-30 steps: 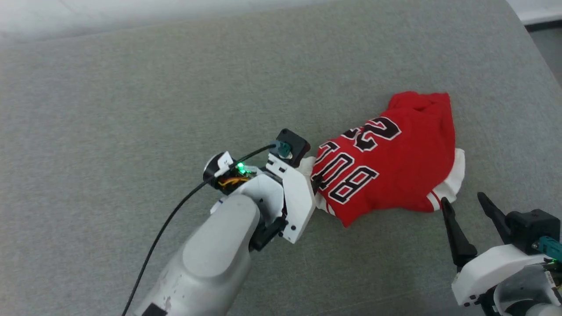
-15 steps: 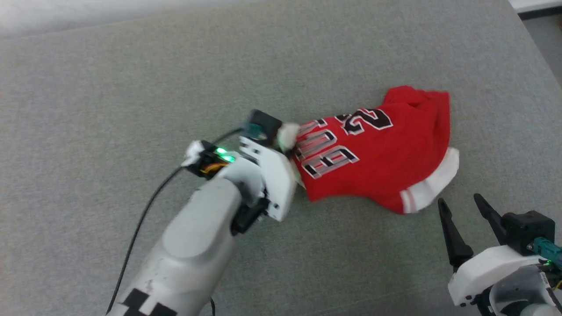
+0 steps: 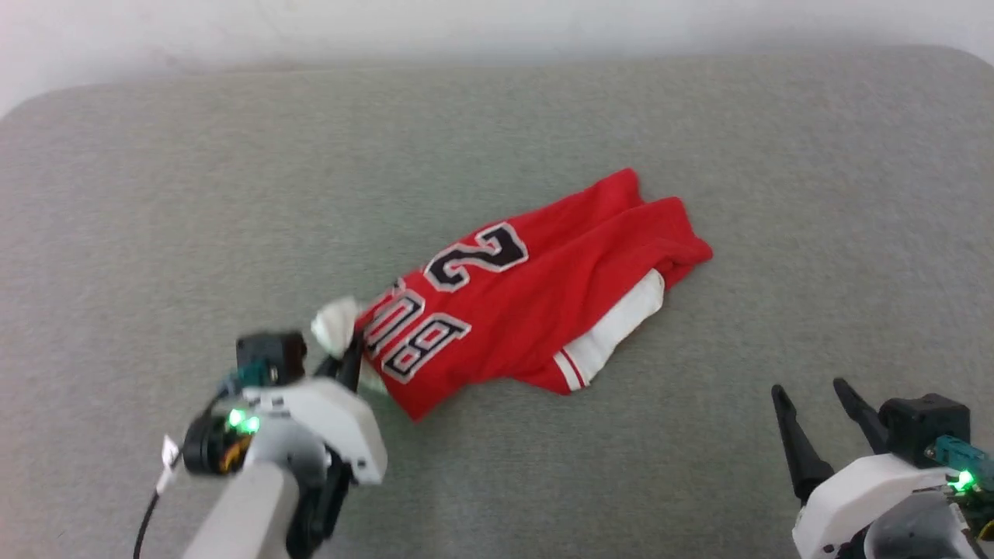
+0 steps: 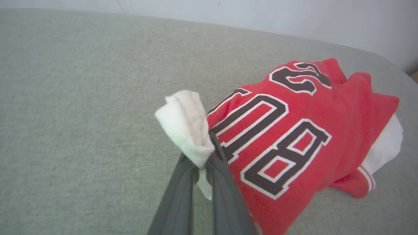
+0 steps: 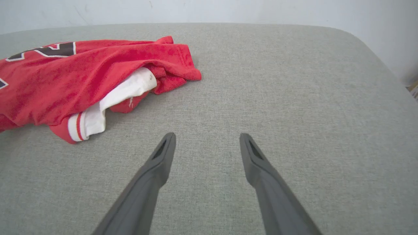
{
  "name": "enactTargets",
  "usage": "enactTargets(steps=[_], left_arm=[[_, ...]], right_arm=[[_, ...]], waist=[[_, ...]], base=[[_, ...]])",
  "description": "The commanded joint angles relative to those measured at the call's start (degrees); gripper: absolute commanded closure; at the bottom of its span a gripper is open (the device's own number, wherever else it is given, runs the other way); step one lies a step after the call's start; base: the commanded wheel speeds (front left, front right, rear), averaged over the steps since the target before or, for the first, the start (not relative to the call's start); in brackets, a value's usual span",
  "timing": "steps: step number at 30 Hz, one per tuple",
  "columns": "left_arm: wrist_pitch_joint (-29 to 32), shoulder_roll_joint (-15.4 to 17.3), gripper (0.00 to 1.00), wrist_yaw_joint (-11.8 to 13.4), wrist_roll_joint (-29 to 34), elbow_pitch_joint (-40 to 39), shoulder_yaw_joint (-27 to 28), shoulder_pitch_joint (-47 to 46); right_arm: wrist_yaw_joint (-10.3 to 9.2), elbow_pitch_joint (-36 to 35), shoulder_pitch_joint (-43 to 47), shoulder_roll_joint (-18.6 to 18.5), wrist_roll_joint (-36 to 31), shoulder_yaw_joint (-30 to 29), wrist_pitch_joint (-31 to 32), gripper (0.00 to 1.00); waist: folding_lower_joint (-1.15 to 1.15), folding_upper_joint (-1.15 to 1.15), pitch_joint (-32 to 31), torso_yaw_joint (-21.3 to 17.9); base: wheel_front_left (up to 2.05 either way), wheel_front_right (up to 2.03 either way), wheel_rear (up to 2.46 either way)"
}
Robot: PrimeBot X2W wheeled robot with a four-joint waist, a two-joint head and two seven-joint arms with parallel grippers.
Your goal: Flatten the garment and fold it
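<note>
left hand (image 4: 209, 155) pinching white sleeve (image 4: 184, 124) | garment (image 3: 543, 303) long axis runs straight away from it | right hand (image 3: 808, 386) spread, clear of cloth

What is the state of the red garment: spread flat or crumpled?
Crumpled. The garment lies in folds, its white sleeve tucked under red cloth, and the shut left gripper pinches another white part.
</note>
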Motion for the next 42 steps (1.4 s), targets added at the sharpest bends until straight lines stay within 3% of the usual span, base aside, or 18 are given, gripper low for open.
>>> enactTargets(steps=[1, 3, 4, 5, 12, 19, 28, 29, 30, 31, 37, 42], left_arm=[[-0.22, 0.31, 1.00, 0.47, 0.40, -0.28, -0.13, 1.23], [-1.18, -0.29, 1.00, 0.45, -0.01, -0.69, -0.47, 3.37], [-2.19, -0.53, 0.24, 0.16, 0.08, -1.07, -0.75, 3.89], [-3.67, -0.68, 0.00, -0.45, 0.39, -1.64, -1.18, 4.12], [-17.85, 0.74, 0.00, -1.60, 7.06, -5.38, -2.14, 3.75], [-19.14, 0.58, 0.00, -1.84, 14.29, -13.79, -1.89, 6.00], [-19.17, -4.27, 0.00, -3.72, 16.70, -15.74, -0.65, 9.08], [-19.17, -4.61, 0.00, -4.03, 16.90, -15.45, -0.53, 9.17], [-19.17, -4.92, 0.00, -4.33, 17.14, -15.23, -0.40, 9.20], [-19.17, -5.18, 0.00, -4.59, 17.39, -15.05, -0.25, 9.23], [-19.17, -5.97, 0.00, -5.83, 18.38, -14.11, 1.53, 10.13], [-19.17, -6.41, 0.00, -6.80, 18.90, -13.86, 2.93, 11.14]], right_arm=[[-0.11, 0.55, 0.46, -0.16, 0.09, -0.01, 0.07, 0.00], [-0.11, 1.62, 0.35, -0.71, -0.02, 0.26, -0.12, 0.00], [-0.11, 1.98, 0.19, -0.94, 0.01, 0.44, -0.25, 0.00], [-0.11, 2.21, -0.07, -1.20, 0.06, 0.72, -0.37, 0.00], [-0.11, 4.42, -5.60, -4.20, 4.07, 7.24, 3.43, 0.00], [-0.11, 13.82, -14.39, -8.59, 8.22, 14.72, 13.41, 0.00], [-0.11, 26.13, -20.69, -9.58, 10.68, 16.79, 16.52, 0.00], [-0.11, 27.36, -20.87, -9.58, 10.96, 16.71, 16.52, 0.07], [-0.11, 28.53, -20.98, -9.74, 10.97, 16.57, 16.40, 0.83], [-0.11, 29.48, -21.04, -10.17, 10.65, 16.68, 16.13, 1.00], [-0.11, 30.80, -20.13, -11.69, 11.36, 15.36, 12.73, 1.00], [-0.11, 26.85, -16.77, -13.12, 11.08, 9.50, 11.52, 1.00]], waist=[[0.01, 0.00, -2.58, 3.96], [0.01, 0.00, -2.61, 4.96], [0.01, 0.00, -2.65, 5.50], [0.01, 0.00, -2.68, 6.05], [0.01, 0.00, -3.23, 9.48], [0.01, 0.00, -1.86, 13.69], [0.01, 0.00, -0.14, 18.23], [0.01, 0.00, -0.11, 18.36], [0.01, 0.00, -0.12, 18.46], [0.01, 0.00, -0.18, 18.51], [0.01, 0.00, -1.86, 16.63], [0.01, 0.00, -3.75, 13.93]], base=[[0.00, 0.00, 0.00], [0.00, 0.00, 0.00], [0.00, 0.00, 0.00], [0.00, 0.00, 0.00], [0.00, 0.00, 0.00], [0.00, 0.00, 0.00], [0.00, 0.00, 0.00], [0.00, 0.00, 0.00], [0.00, 0.00, 0.00], [0.00, 0.00, 0.00], [0.00, 0.00, 0.00], [0.00, 0.00, 0.00]])
